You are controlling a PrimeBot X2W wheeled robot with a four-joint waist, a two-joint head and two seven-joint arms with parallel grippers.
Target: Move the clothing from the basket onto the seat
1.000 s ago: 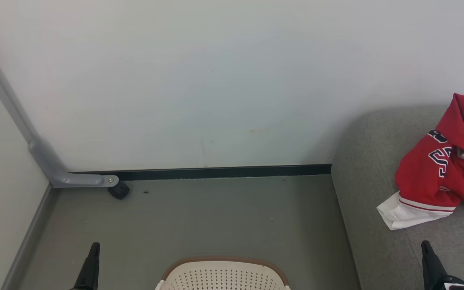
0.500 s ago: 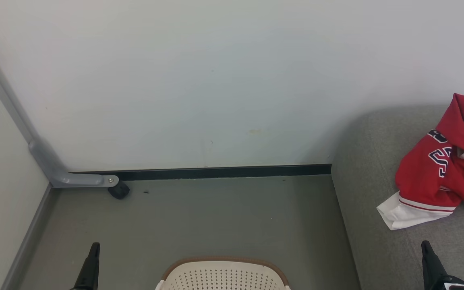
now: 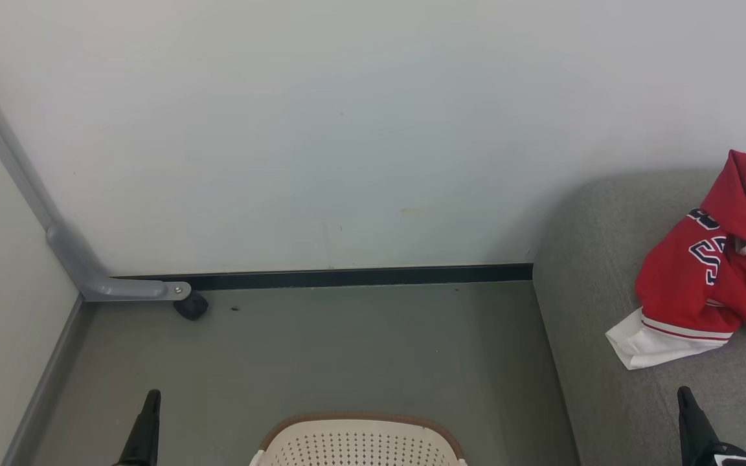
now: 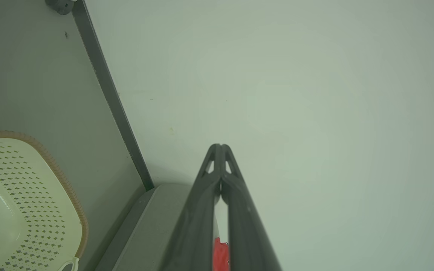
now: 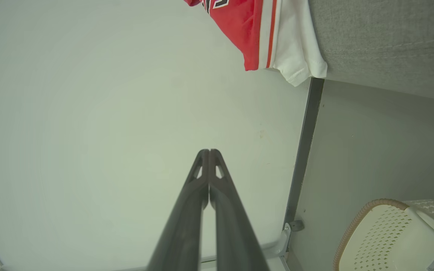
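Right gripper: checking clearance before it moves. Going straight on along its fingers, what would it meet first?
Probably the pale wall: the right gripper points at it, nothing visible between, though depth is unclear. The clothing lies off that line.

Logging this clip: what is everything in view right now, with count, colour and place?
clothing: one heap, red with white trim and navy numerals, lying on the seat
seat: one, grey fabric, right side, against the wall
basket: one, cream with brown rim, on the floor, bottom centre
skirting strip: one, dark, along the foot of the wall
metal leg: one, grey, left, slanting down to the floor
castor: one, black, at the metal leg's end
left pincer: one, dark, lower left above the floor, shut
right pincer: one, dark, lower right above the seat, shut
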